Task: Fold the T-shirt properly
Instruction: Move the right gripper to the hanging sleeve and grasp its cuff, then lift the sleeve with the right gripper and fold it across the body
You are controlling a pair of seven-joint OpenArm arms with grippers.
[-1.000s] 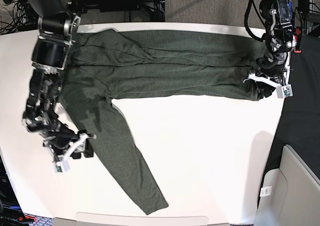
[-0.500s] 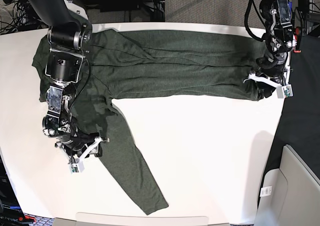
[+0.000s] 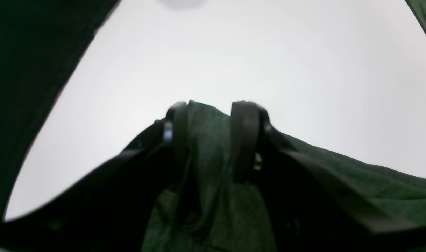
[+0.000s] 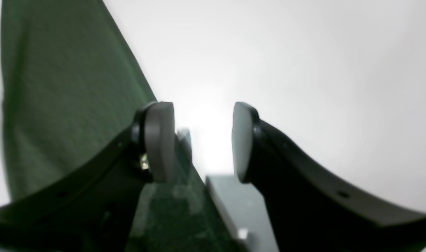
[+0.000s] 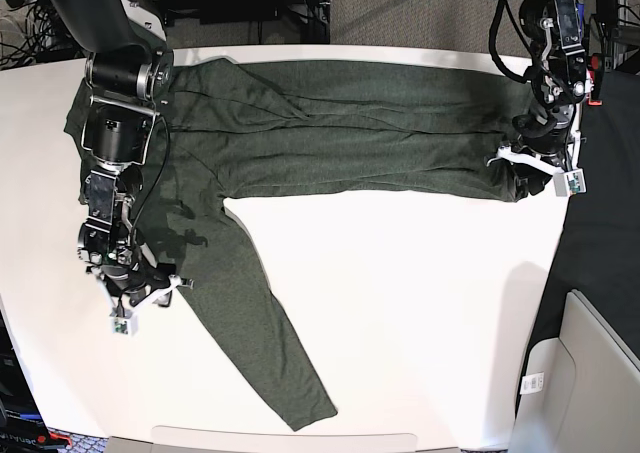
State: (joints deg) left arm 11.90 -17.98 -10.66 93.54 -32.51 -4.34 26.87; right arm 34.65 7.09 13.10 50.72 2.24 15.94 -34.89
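on one white table (image 5: 420,303): one t-shirt (image 5: 340,133), two grippers.

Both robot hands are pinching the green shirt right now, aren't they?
Not quite. Only the left gripper is pinching the T-shirt; the left wrist view shows fabric bunched between its fingers. The right wrist view shows the right gripper open, with the shirt's edge and white table between its fingers.

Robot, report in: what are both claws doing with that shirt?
Left gripper shut on T-shirt hem. Right gripper open beside the sleeve, holding nothing. No obstruction seen on table.
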